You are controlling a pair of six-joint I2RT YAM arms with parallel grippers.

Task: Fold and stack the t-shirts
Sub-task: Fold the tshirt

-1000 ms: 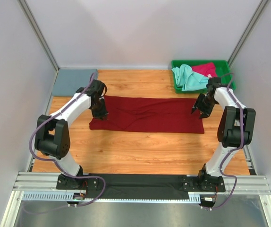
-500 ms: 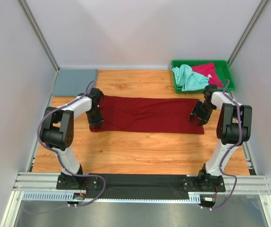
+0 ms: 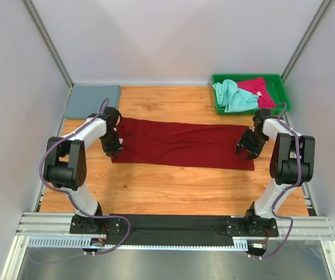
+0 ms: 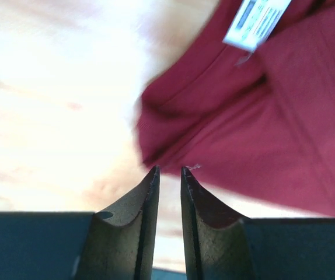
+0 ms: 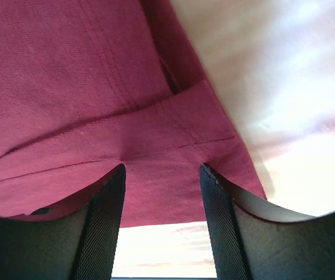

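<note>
A dark red t-shirt lies spread flat across the table as a long band. My left gripper is at its near left corner. In the left wrist view the left gripper is open only a narrow slit, its tips at the hem of the dark red t-shirt, with bare table showing in the gap. A white label shows on the cloth. My right gripper is at the near right corner. The right gripper stands open, its fingers over the corner of the shirt.
A folded slate grey-blue t-shirt lies at the back left. At the back right, a green tray holds a crumpled mint green t-shirt and a pinkish-red t-shirt. Walls enclose three sides.
The left gripper has slid left and down to the shirt's near left corner. The right gripper has dropped toward the near right corner. The shirt's right end has shifted slightly.
</note>
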